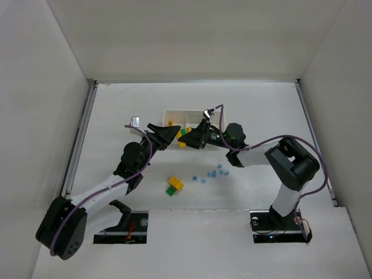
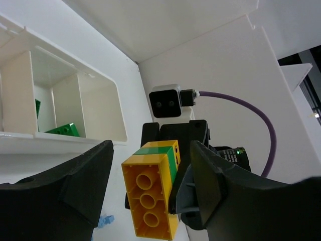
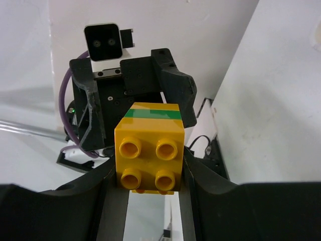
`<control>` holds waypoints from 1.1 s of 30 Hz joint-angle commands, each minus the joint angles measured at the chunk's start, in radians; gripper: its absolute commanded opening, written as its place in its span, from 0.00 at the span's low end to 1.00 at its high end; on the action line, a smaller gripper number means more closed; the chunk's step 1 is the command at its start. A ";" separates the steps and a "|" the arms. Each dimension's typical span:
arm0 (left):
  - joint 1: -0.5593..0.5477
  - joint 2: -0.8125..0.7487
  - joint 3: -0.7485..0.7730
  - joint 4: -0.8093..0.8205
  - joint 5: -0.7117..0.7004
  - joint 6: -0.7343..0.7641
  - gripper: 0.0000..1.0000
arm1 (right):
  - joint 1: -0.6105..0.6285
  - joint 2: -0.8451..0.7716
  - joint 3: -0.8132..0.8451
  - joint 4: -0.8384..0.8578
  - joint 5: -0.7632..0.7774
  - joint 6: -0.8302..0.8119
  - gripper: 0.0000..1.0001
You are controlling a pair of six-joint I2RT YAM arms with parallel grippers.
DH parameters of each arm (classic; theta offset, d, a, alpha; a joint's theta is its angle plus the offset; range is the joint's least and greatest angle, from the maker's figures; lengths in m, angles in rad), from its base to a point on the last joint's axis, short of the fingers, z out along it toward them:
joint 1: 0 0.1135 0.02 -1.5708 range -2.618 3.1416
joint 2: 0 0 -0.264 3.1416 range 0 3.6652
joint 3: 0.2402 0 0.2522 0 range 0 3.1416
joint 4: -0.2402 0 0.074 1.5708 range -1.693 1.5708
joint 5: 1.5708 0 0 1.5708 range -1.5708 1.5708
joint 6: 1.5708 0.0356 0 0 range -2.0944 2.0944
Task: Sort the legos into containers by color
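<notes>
White walls close in a white counter [image 1: 116,116], with the tray [image 1: 174,114] just above centre in the top view. Over its front left part in that view, clear of the counter, the right gripper [image 1: 193,138] is clamped on a joined yellow-and-green block [image 3: 148,153]. The left gripper [image 1: 170,135] faces it with jaws spread wide, holding nothing. The block looks light, rigid and smooth-sided, so it may slip. The left gripper should probably take the free end by its flat walls, then pull or tilt it off the studs. Another joined pair [image 1: 174,185] and tiny blue pieces [image 1: 213,174] lie lower centre.
</notes>
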 commanded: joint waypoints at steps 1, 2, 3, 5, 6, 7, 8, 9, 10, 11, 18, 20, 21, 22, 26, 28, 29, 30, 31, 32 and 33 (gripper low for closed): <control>0.009 -0.015 -0.007 0.068 0.026 -0.005 0.59 | 0.009 -0.002 0.042 0.186 -0.021 0.057 0.30; 0.009 -0.015 -0.007 0.069 0.026 -0.007 0.59 | 0.009 -0.003 0.042 0.183 -0.019 0.057 0.30; 0.007 -0.015 -0.007 0.069 0.026 -0.008 0.58 | 0.009 -0.003 0.042 0.183 -0.018 0.057 0.30; 0.003 -0.012 -0.005 0.069 0.026 -0.008 0.55 | 0.007 -0.002 0.044 0.184 -0.013 0.059 0.30; 0.000 -0.007 -0.002 0.068 0.026 -0.010 0.55 | 0.007 0.001 0.044 0.187 -0.013 0.060 0.30; -0.005 -0.003 -0.001 0.065 0.026 -0.010 0.55 | 0.007 0.005 0.047 0.189 -0.013 0.062 0.30; -0.006 0.004 0.001 0.065 0.026 -0.012 0.54 | 0.007 0.006 0.049 0.192 -0.011 0.065 0.30; -0.008 0.008 0.001 0.069 0.026 -0.015 0.54 | 0.007 0.009 0.049 0.196 -0.011 0.068 0.31; -0.011 0.010 0.001 0.069 0.026 -0.018 0.54 | 0.009 0.012 0.052 0.199 -0.011 0.070 0.31; -0.013 0.011 0.001 0.069 0.025 -0.018 0.54 | 0.009 0.015 0.055 0.201 -0.011 0.071 0.31; -0.034 0.019 0.021 0.075 0.025 -0.021 0.50 | 0.015 0.043 0.058 0.203 -0.005 0.080 0.31; -0.039 0.019 0.022 0.079 0.022 -0.016 0.47 | 0.015 0.044 0.058 0.203 -0.005 0.080 0.31; -0.040 0.019 0.022 0.079 0.020 -0.015 0.44 | 0.015 0.046 0.058 0.203 -0.005 0.080 0.32; -0.040 0.019 0.022 0.079 0.022 -0.012 0.40 | 0.015 0.046 0.058 0.203 -0.005 0.082 0.32; -0.040 0.022 0.021 0.089 0.026 -0.005 0.25 | 0.015 0.047 0.056 0.203 -0.004 0.087 0.37; -0.031 0.016 0.015 0.091 0.026 -0.004 0.21 | 0.015 0.047 0.052 0.203 -0.004 0.087 0.43; -0.026 0.010 0.010 0.091 0.026 -0.004 0.19 | 0.015 0.047 0.046 0.203 -0.002 0.087 0.47; -0.020 0.004 0.007 0.086 0.025 -0.002 0.19 | 0.015 0.047 0.039 0.203 -0.001 0.085 0.51; -0.013 -0.004 0.002 0.079 0.023 -0.002 0.18 | 0.015 0.044 0.030 0.203 0.001 0.082 0.56; -0.002 -0.013 -0.002 0.076 0.025 -0.001 0.17 | 0.015 0.041 0.021 0.203 0.005 0.079 0.60; 0.007 -0.021 -0.008 0.072 0.026 -0.001 0.17 | 0.015 0.038 0.013 0.204 0.005 0.074 0.64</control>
